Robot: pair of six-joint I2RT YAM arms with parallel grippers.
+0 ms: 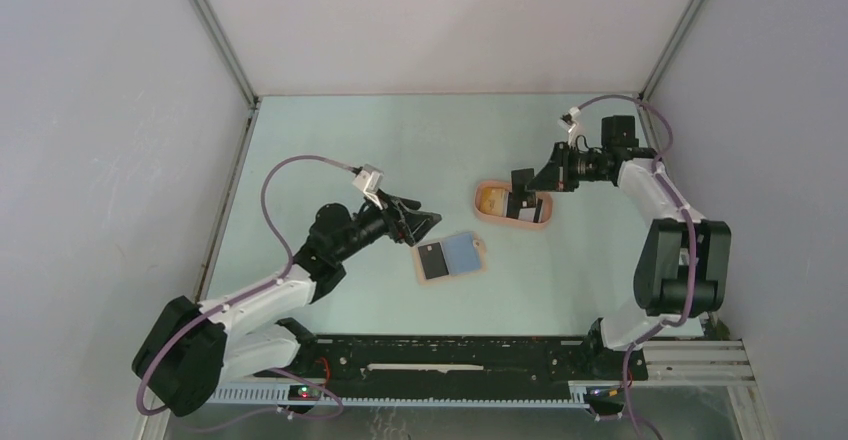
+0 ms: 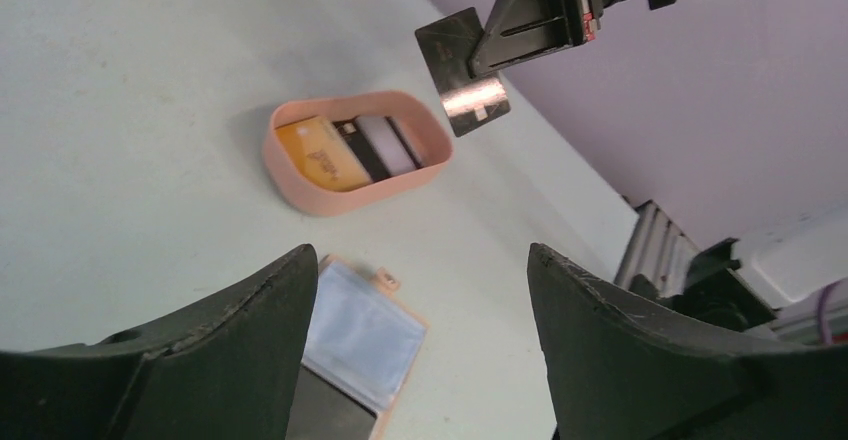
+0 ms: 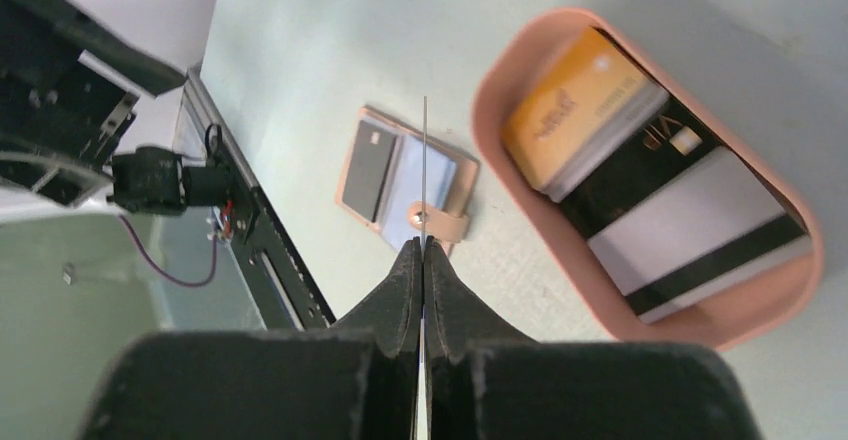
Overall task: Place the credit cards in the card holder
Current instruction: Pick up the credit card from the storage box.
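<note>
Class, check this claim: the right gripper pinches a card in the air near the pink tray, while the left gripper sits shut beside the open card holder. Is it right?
The left gripper is open: the left wrist view shows its fingers wide apart beside the card holder. The rest stands.

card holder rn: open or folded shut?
Open. The card holder lies spread flat, both inner panels up: a dark card on one, snap tab loose.
</note>
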